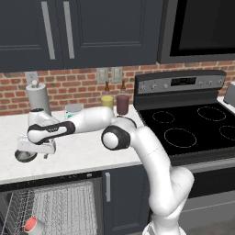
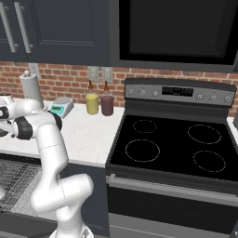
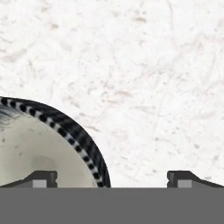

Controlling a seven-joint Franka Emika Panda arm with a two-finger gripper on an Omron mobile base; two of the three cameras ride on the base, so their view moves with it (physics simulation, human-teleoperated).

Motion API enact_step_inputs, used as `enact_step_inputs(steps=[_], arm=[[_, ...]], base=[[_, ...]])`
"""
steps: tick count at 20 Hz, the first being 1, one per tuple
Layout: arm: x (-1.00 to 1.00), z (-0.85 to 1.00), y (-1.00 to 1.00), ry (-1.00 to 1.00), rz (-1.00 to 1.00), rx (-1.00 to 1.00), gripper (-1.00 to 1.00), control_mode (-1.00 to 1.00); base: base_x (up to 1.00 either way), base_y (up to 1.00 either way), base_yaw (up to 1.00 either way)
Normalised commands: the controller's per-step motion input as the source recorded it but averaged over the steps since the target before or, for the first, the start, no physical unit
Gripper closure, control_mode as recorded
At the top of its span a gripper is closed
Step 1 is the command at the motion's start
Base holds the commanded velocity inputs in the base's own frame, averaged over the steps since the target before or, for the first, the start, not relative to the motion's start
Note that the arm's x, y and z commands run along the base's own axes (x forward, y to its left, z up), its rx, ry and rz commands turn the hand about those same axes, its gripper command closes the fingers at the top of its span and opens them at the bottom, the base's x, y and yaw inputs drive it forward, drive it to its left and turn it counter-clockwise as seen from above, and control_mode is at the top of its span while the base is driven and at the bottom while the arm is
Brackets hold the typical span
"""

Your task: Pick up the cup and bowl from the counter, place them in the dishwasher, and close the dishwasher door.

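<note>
The bowl (image 1: 25,156) sits on the white counter (image 1: 78,151) near its left front edge. Its dark rim and pale speckled inside fill the lower left of the hand view (image 3: 39,144). My gripper (image 1: 35,151) hangs right over it, pointing down and open. In the hand view (image 3: 113,179) one fingertip (image 3: 41,178) is over the bowl's inside and the other over bare counter (image 3: 144,78), so the rim lies between them. The cup (image 1: 32,226), red inside, lies in the wire rack (image 1: 64,206) of the open dishwasher below the counter.
A yellow bottle (image 1: 107,101) and a maroon bottle (image 1: 122,104) stand at the back wall, with a paper towel roll (image 1: 37,97) and a small scale (image 2: 61,108) further left. The black stovetop (image 1: 188,128) lies to the right.
</note>
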Motion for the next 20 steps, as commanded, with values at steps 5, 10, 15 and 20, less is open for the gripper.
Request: enact_step_inputs(steps=[5, 10, 15, 20], arm=[[0.04, 0.0, 0.0, 0.0, 0.0, 0.0, -1.0, -1.0], [0.06, 0.0, 0.0, 0.0, 0.0, 0.0, -1.0, -1.0], [0.17, 0.0, 0.0, 0.0, 0.0, 0.0, -1.0, -1.0], [0.21, 0.0, 0.03, 0.0, 0.0, 0.0, -1.0, -1.0]], base=[[0.0, 0.0, 0.0], [0.0, 0.0, 0.0], [0.0, 0.0, 0.0], [0.0, 0.0, 0.0]])
